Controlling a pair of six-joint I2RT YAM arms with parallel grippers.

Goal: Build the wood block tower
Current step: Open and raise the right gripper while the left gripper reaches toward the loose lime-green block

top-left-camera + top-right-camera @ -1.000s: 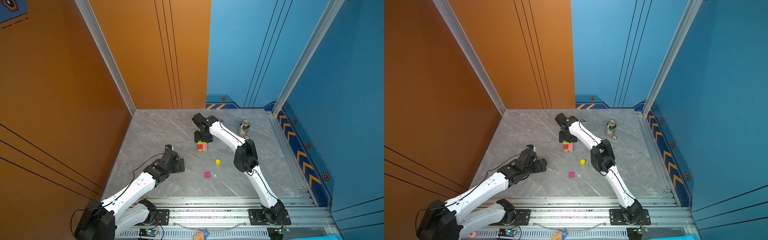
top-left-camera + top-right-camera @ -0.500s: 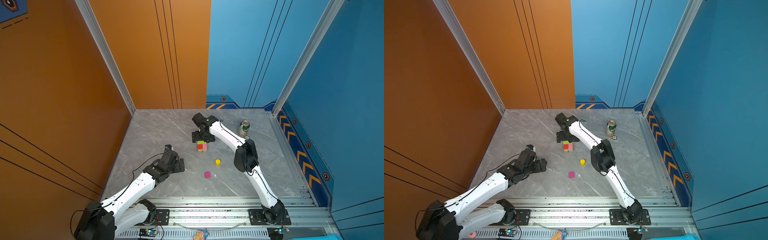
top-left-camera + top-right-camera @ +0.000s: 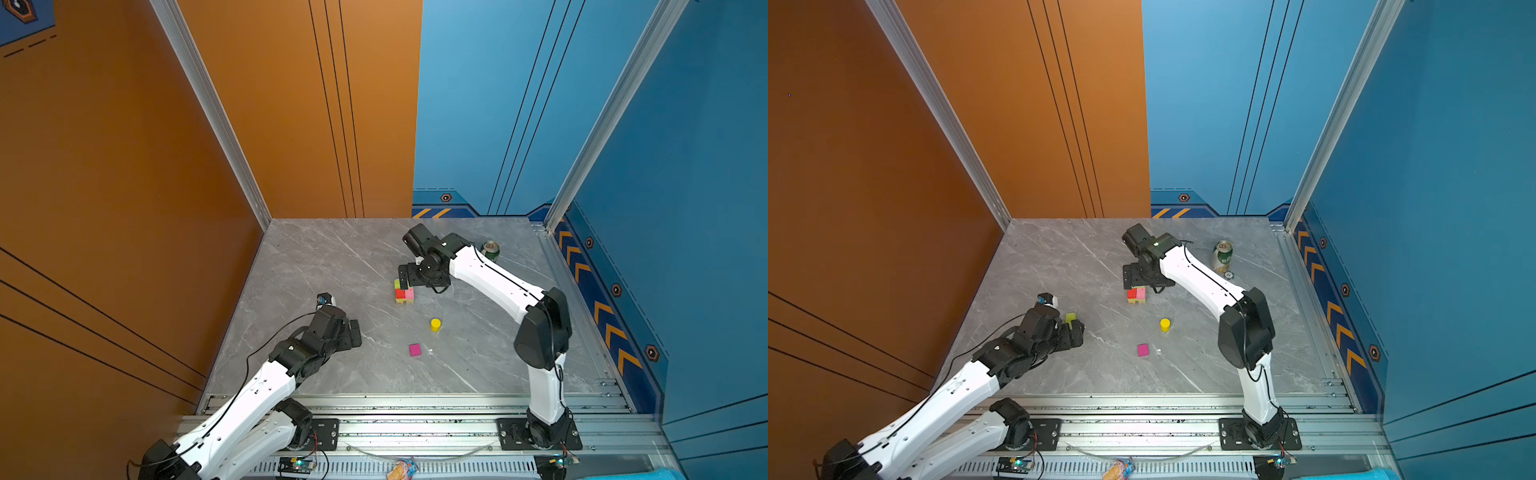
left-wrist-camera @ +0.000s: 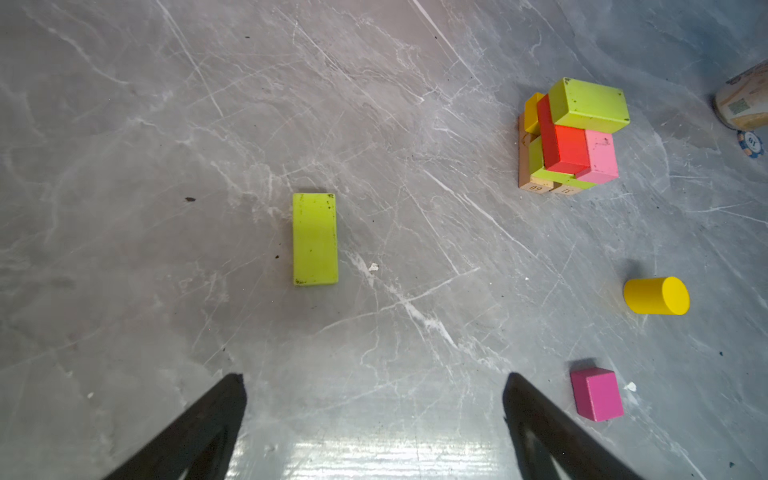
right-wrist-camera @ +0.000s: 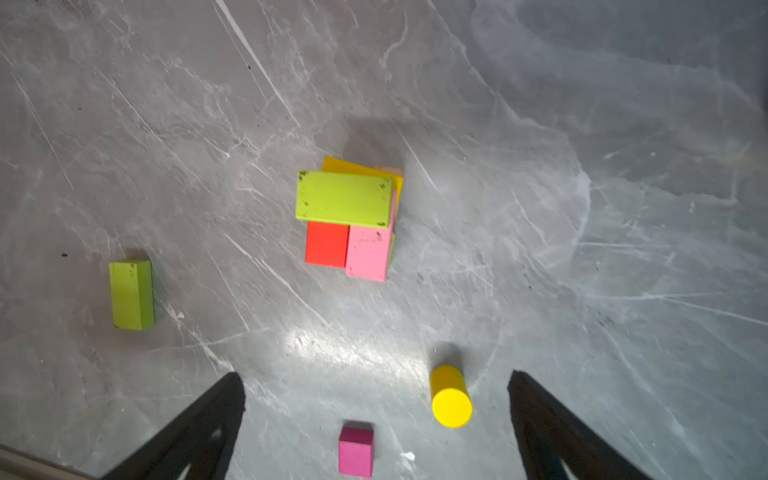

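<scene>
The tower (image 3: pixel 404 293) (image 3: pixel 1136 294) stands mid-table: tan bars at the bottom, then red-orange, pink and yellow blocks, with a lime-green slab (image 5: pixel 344 198) on top. My right gripper (image 3: pixel 409 277) (image 5: pixel 376 399) hangs open just above the tower, holding nothing. A loose lime-green block (image 4: pixel 314 239) (image 3: pixel 1070 318) lies flat in front of my left gripper (image 3: pixel 1077 330) (image 4: pixel 374 399), which is open and empty. A yellow cylinder (image 3: pixel 435 324) (image 5: pixel 451 397) and a magenta cube (image 3: pixel 414 349) (image 5: pixel 355 451) stand apart nearer the front.
A green-white drink can (image 3: pixel 490 250) (image 3: pixel 1222 257) stands at the back right, with a small blue-white chip (image 4: pixel 751 143) beside it. Orange and blue walls close in the grey marble table (image 3: pixel 332 257); a metal rail (image 3: pixel 415 407) runs along its front.
My right gripper has opened above the tower, leaving the lime-green slab on top. The left arm has moved a little up and to the left.
</scene>
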